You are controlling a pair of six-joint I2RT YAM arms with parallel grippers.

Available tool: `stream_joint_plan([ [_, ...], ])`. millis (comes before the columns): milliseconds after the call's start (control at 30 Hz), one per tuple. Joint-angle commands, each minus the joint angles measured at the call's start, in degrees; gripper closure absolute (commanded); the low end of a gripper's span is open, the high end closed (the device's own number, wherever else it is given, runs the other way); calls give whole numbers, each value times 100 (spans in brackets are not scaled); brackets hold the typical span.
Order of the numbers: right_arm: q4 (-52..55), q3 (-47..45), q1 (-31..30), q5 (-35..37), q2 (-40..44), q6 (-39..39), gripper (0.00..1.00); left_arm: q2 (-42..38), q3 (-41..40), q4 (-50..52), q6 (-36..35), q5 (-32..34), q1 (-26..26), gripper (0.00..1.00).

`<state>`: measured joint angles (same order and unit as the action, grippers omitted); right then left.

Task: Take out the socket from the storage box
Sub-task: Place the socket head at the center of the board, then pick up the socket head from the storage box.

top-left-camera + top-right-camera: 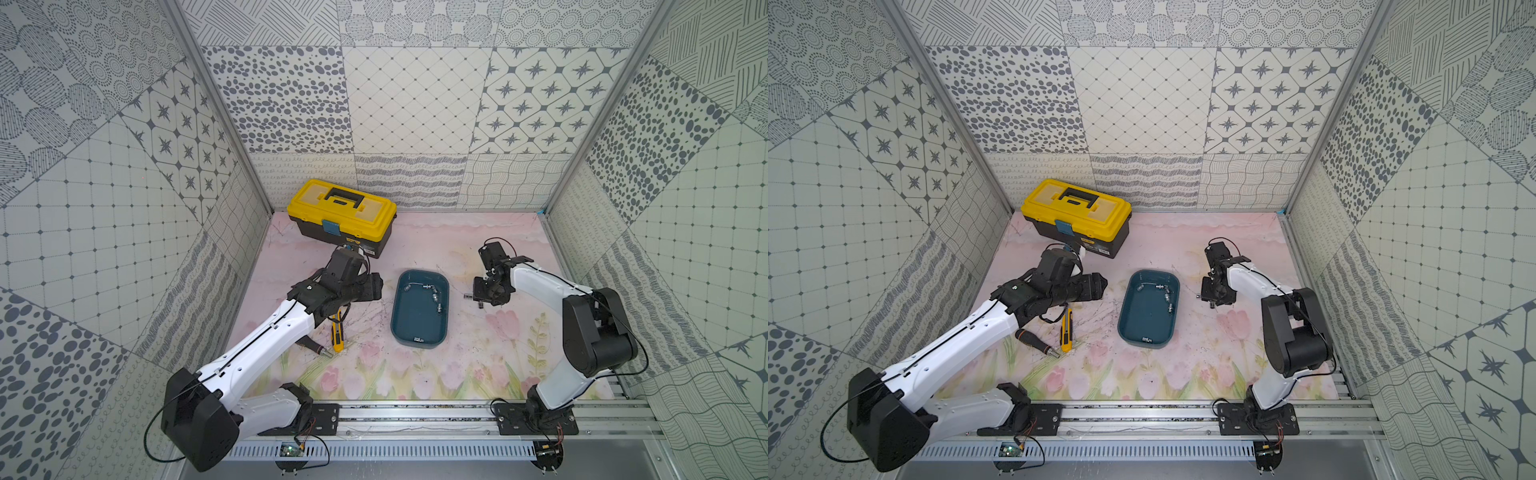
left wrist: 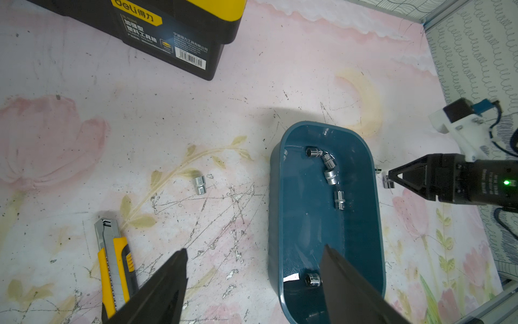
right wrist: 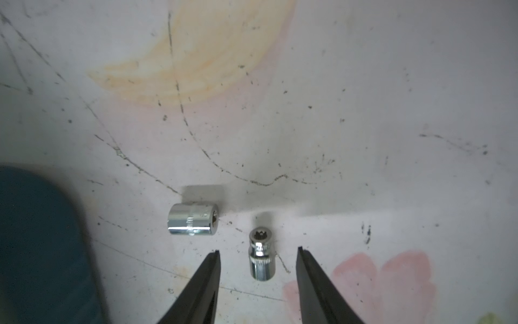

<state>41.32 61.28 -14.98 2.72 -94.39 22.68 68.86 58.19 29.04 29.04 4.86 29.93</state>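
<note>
I'm working around the box [image 1: 415,320], which sits mid-mat. My right gripper [image 3: 258,250] is unclenched just right of it, with the jaws apart. A socket [image 3: 260,258] lies loose on the mat [image 1: 415,374] between them and touches neither. A second socket [image 3: 193,223] rests on its side just beside that one, nearer the box. My left gripper [image 2: 255,249] hangs just left of the box, spread wide and holding nothing.

Inside the box, four sockets [image 2: 330,177] curve along the right wall toward the far end, and a lone socket [image 2: 312,279] sits at the near wall. A stray socket [image 2: 199,185] lies on the mat left of the box.

The mat is pale pink, printed with tulips and leaves. It is much scratched and speckled with dark marks around the box. Left of the box lie a knife [image 1: 337,334] and a screwdriver [image 1: 1034,343], and behind it to the left stands a yellow-lidded toolbox [image 1: 343,212]. Grey-on-white patterned panels [image 1: 415,104] close in behind and on both sides of the box. A metal rail [image 1: 415,415] runs across in front of it.
</note>
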Motion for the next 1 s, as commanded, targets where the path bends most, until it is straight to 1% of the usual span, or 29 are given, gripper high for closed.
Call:
stream_joint_plan([
  [0, 242, 160, 23, -18, 504, -134, 48, 80, 203, 0, -99, -86, 136, 21],
  [167, 599, 345, 22, 14, 1097, -192, 44, 296, 395, -63, -71, -57, 473, 21],
  [300, 832, 455, 22, -209, 1463, -202, 43, 612, 594, -134, 47, -110, 826, 21],
  [433, 842, 375, 39, -339, 1826, -179, 39, 1008, 783, -206, 244, -137, 1146, 21],
  [500, 834, 321, 56, -382, 1993, -158, 38, 1240, 878, -249, 406, -200, 1267, 21],
  [600, 829, 247, 82, -481, 2165, -166, 37, 1626, 1067, -279, 592, -117, 1511, 21],
  [700, 778, 140, 92, -591, 2309, -134, 38, 2070, 1303, -302, 726, -237, 1652, 21],
  [733, 724, 81, 101, -606, 2364, -124, 38, 2236, 1383, -512, 752, -258, 1701, 21],
  [800, 596, -21, 110, -606, 2455, -66, 38, 2516, 1519, -615, 822, -294, 1749, 22],
  [967, 319, -189, 118, -877, 2539, 112, 38, 3247, 2001, -582, 964, -70, 1875, 23],
])
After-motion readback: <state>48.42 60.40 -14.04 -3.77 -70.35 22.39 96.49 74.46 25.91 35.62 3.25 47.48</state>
